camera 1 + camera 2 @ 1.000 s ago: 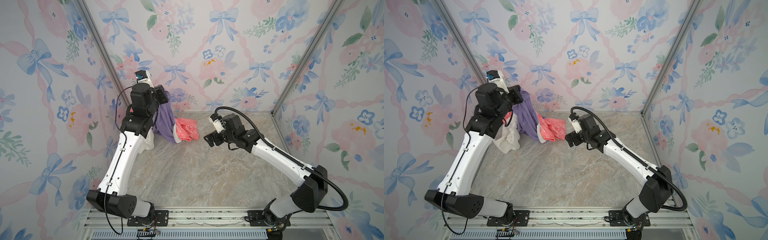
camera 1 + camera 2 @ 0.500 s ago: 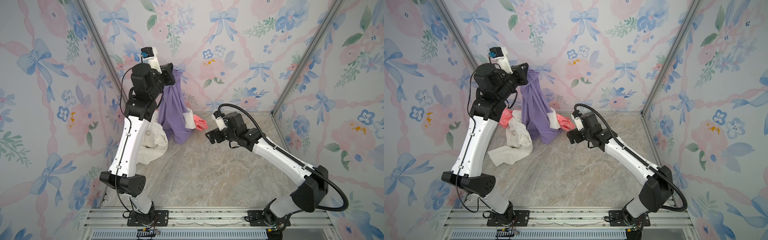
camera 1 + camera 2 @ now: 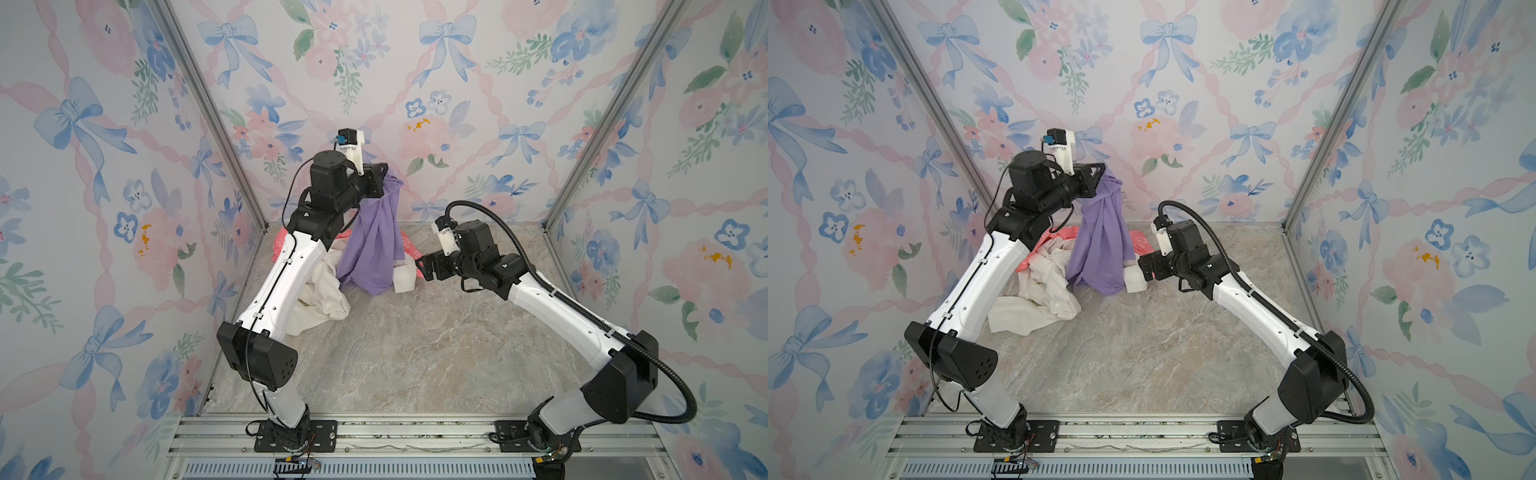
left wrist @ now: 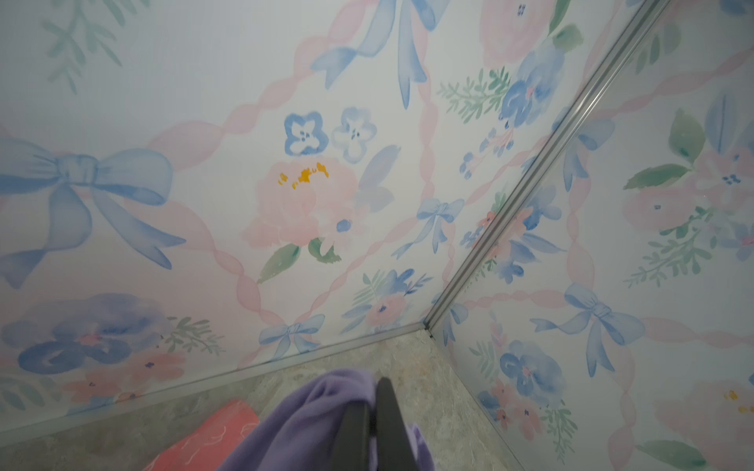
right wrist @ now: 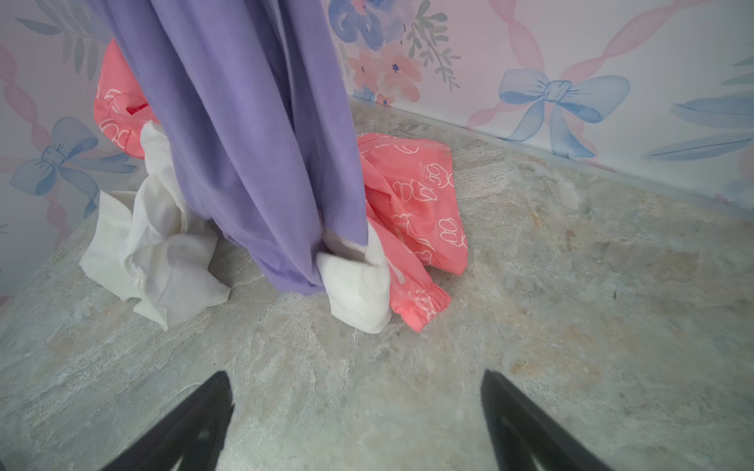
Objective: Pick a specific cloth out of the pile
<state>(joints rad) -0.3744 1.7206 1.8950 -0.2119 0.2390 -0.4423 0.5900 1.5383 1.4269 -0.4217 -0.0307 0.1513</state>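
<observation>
Just in front of the pile (image 3: pixel 323 289), the right gripper (image 5: pixel 355 379) is held with jaws spread wide, gripping nothing, and over the pile the cloth (image 3: pixel 374 245) is hung with its long axis vertical, its lower edge touching the pile and its top pinched in the tightly closed left gripper (image 3: pixel 383 179).

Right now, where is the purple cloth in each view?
Top view: the cloth hangs mid-picture from the left gripper.
Top view: the cloth, just left of centre.
Left wrist: picture's bottom edge, bunched at the fingers.
Right wrist: upper left, draping down.
Shared landmark: the coral-pink garment beside it.
</observation>
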